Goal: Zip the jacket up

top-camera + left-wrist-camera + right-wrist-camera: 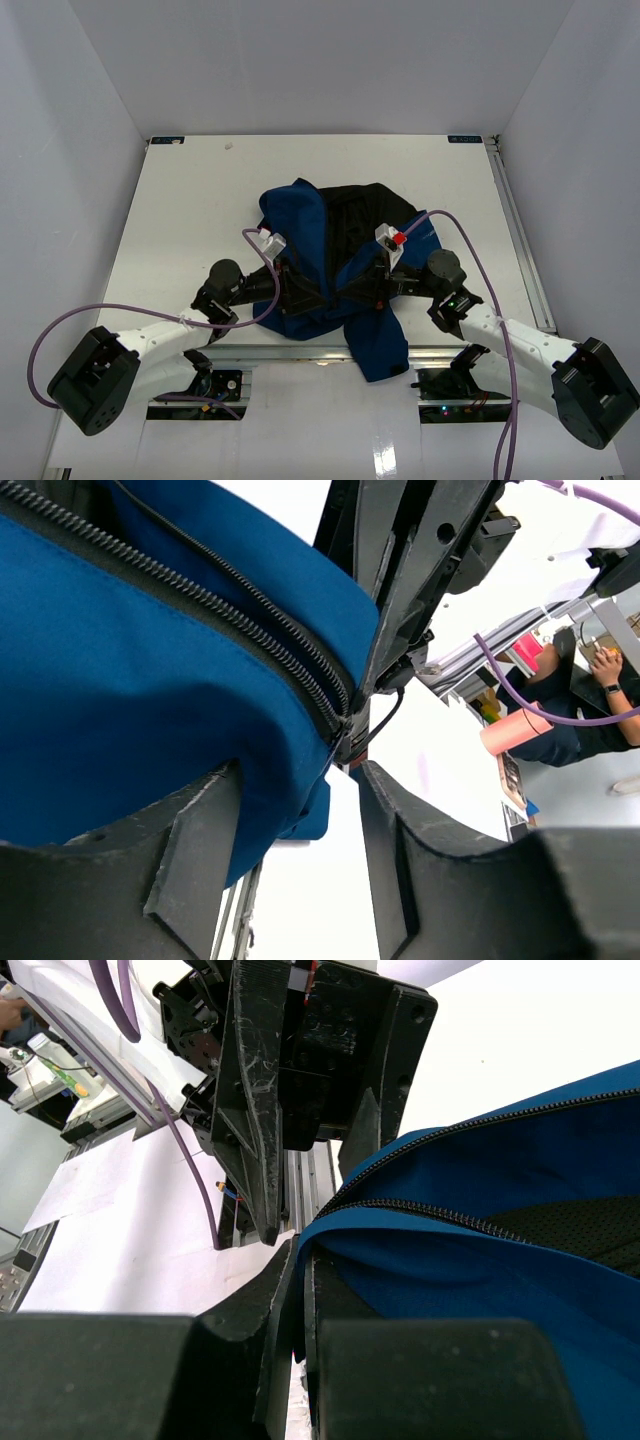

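The royal-blue jacket point(300, 215) lies bunched mid-table with its black lining point(355, 220) showing; one blue part point(380, 345) hangs over the near edge. My left gripper point(297, 286) is at the jacket's left front. In the left wrist view point(300, 785) its jaws stand apart, and blue fabric point(120, 680) with the dark zipper point(250, 630) rests against the left finger point(200, 840). My right gripper point(368, 284) faces it, shut point(303, 1260) on the jacket's blue edge point(500, 1170) beside the zipper teeth point(430, 1215).
The white table point(200, 200) is boxed in by white walls at the back and both sides. A metal rail point(280, 352) runs along the near edge. Purple cables point(470, 260) loop from both wrists. The two grippers are nearly touching each other.
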Robot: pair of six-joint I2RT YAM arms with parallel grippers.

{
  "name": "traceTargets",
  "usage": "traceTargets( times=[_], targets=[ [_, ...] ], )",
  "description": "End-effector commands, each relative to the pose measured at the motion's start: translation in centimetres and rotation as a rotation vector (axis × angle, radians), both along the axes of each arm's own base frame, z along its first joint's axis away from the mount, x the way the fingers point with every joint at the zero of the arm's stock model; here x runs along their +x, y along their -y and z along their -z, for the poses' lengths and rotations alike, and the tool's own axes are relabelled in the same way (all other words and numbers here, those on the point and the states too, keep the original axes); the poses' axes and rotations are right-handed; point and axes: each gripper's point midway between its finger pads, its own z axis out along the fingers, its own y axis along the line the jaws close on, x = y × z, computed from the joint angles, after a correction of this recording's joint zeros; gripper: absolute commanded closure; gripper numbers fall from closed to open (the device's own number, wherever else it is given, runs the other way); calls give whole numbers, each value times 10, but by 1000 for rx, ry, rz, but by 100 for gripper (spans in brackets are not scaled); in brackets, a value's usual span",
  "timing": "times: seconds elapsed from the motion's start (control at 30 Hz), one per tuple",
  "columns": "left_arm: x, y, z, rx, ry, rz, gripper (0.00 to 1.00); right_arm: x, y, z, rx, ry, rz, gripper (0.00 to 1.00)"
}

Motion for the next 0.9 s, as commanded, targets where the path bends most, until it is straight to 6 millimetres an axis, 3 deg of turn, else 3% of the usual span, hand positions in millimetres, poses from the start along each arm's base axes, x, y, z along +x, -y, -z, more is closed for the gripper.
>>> traceTargets(
  times=[0.0, 0.13, 0.2, 0.23, 0.27, 0.33, 0.87],
  targets=[
    [1, 8, -15, -32, 51, 21, 42, -1, -5, -20, 59, 65, -16, 92],
    [0, 10, -14, -31, 53, 38, 56, -1, -7, -18, 55, 64, -18, 92],
    [-2, 10, -13, -33, 55, 50, 72, -1, -7, -17, 54, 62, -18, 92],
    [-2, 10, -14, -39, 65, 53, 89, -1, -7, -17, 53, 62, -16, 92],
    [-4, 10, -13, -37, 63, 60, 90, -1, -8, -16, 51, 60, -18, 92],
    [-3, 11, -12, -27, 60, 61, 99, 1, -9, -17, 50, 60, -11, 92],
    [2, 6, 9, 88, 100, 31, 100, 40, -20, -52, 39, 80, 123, 92]
  ],
)
